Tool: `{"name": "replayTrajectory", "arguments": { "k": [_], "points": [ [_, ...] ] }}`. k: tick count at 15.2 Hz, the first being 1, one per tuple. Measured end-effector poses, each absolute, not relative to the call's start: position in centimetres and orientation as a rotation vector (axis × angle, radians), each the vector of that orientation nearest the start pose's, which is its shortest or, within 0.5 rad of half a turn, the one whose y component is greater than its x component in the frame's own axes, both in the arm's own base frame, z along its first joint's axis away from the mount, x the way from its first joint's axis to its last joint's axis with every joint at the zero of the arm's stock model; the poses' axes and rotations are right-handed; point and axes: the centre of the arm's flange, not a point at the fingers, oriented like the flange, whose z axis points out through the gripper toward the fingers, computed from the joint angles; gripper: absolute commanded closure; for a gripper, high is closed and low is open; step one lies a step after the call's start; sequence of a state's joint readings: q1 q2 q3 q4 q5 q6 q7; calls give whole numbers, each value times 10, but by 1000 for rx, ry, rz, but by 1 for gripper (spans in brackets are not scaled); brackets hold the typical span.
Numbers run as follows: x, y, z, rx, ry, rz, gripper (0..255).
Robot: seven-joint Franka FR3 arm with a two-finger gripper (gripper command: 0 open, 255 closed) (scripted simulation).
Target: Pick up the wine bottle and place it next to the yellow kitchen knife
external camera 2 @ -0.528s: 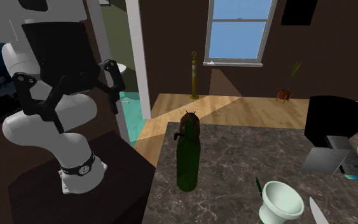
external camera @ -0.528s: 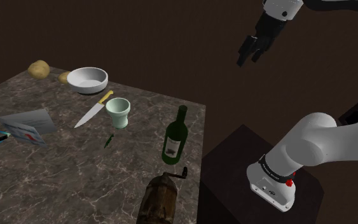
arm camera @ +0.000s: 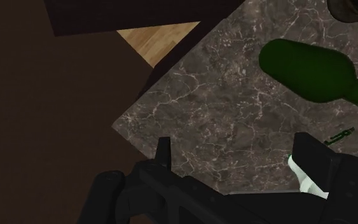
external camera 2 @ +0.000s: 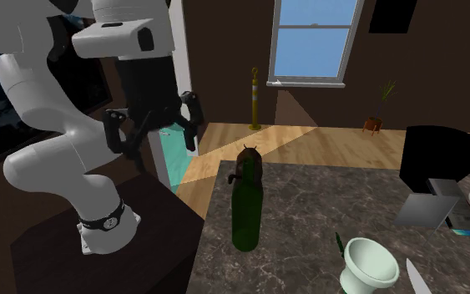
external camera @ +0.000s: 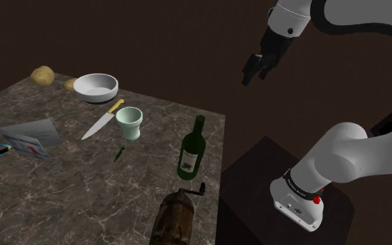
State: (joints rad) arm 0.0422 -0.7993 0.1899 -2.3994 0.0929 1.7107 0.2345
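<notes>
We log veined stone table (external camera: 62, 188) | yellow-handled knife (external camera: 103, 120) lying beside pale flared cup (external camera: 129, 123) | glossy dark-green wine bottle (external camera: 193, 147) upright near table edge | black tool (external camera: 252, 72) aloft beyond table, fingers apart, empty.

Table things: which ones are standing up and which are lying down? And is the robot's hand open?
Dark green wine bottle: standing upright, untouched.
Pale green cup: standing upright.
White round bowl: right way up, empty.
Yellow-handled kitchen knife: lying flat.
Black two-finger gripper: open, holding nothing, up in the air.
</notes>
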Motion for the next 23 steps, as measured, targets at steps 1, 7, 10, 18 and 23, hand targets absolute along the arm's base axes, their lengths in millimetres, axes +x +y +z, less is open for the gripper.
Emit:
{"name": "replayTrajectory", "arguments": {
  "k": [1, 7, 10, 18, 23],
  "points": [
    [309, 108, 578, -3158, 83, -171, 0],
    [315, 184, 546, -3164, 6, -171, 0],
    [318, 220, 531, -3166, -33, -171, 0],
    [318, 292, 492, -3169, -109, -170, 0],
    [322, 291, 464, -3169, -111, -170, 0]
  ]
}}
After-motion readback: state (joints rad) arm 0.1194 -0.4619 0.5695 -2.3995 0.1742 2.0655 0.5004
